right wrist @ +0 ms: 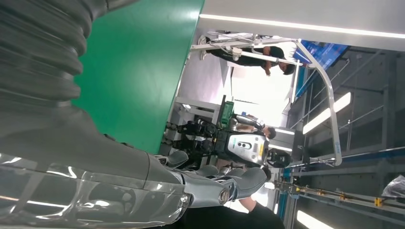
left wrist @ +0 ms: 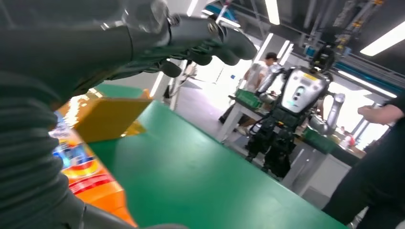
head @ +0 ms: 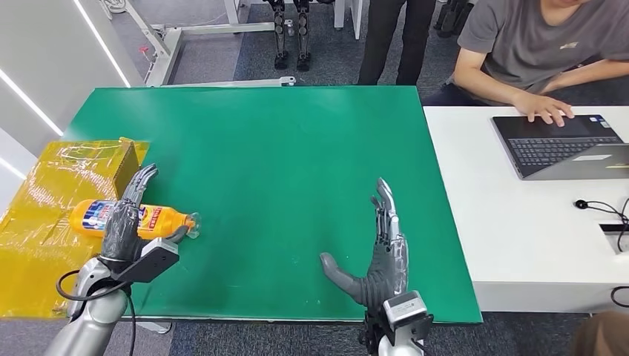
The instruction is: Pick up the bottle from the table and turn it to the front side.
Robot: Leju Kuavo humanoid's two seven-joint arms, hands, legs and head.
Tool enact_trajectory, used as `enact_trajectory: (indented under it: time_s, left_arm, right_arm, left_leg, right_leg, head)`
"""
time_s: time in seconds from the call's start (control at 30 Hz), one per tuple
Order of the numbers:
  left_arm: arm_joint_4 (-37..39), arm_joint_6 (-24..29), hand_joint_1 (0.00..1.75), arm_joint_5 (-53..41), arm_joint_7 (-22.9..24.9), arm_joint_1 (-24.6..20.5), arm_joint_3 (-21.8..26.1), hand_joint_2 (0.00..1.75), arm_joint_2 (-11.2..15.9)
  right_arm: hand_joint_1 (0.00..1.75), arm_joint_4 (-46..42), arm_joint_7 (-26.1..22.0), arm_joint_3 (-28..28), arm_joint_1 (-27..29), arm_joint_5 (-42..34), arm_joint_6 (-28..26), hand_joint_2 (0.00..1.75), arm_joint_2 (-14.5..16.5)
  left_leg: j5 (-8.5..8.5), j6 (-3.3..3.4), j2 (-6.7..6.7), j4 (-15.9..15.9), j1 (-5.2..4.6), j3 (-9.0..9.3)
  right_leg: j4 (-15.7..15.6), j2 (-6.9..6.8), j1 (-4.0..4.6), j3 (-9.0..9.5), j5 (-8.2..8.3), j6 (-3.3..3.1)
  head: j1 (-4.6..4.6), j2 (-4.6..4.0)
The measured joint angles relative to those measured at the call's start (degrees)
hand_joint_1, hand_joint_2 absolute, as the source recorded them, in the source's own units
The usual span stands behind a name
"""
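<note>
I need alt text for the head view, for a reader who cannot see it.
The robot's left hand lies over an orange bottle on its side at the edge of a green table, beside a yellow box. The right hand hovers open. A person types on a laptop.

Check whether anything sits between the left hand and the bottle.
Nothing visible does. The left hand is over the bottle, its fingers reaching past it toward the yellow box; it is not gripping the bottle.

High head view down on green table (head: 297, 148); both close wrist views across it.
</note>
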Motion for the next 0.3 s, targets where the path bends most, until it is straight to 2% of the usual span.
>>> enact_trajectory:
  time_s: [0.1,0.2,0.3]
  left_arm:
    - [-1.97,0.52,0.0,9.85,-0.18,-1.23,-1.46,1.75,-2.29]
    - [-4.22,2.17,0.0,19.52,-0.38,-3.26,-5.21,1.75,-6.13]
    - [-5.83,3.34,0.0,24.06,-0.52,-5.04,-8.53,1.75,-9.97]
  right_arm:
    - [0.0,0.09,-0.05,0.06,-0.28,-0.26,0.61,1.75,0.06]
    - [0.0,0.44,0.16,0.49,-1.39,-0.01,0.36,1.75,0.14]
    - [0.0,0.75,0.54,1.11,-2.46,0.22,-0.76,1.75,0.13]
  left_leg:
    - [0.0,0.0,-0.05,0.02,0.0,-0.01]
    - [0.0,0.0,-0.2,0.03,-0.01,-0.04]
    - [0.0,0.01,-0.21,0.04,-0.02,-0.05]
  right_leg:
    - [-0.02,-0.05,0.0,-0.02,0.0,0.0]
    - [-0.03,-0.19,-0.01,0.02,0.0,0.01]
    - [-0.04,-0.19,-0.01,0.04,0.01,0.02]
  head:
    - [-0.01,0.0]
    - [0.0,0.0]
    - [0.01,0.0]
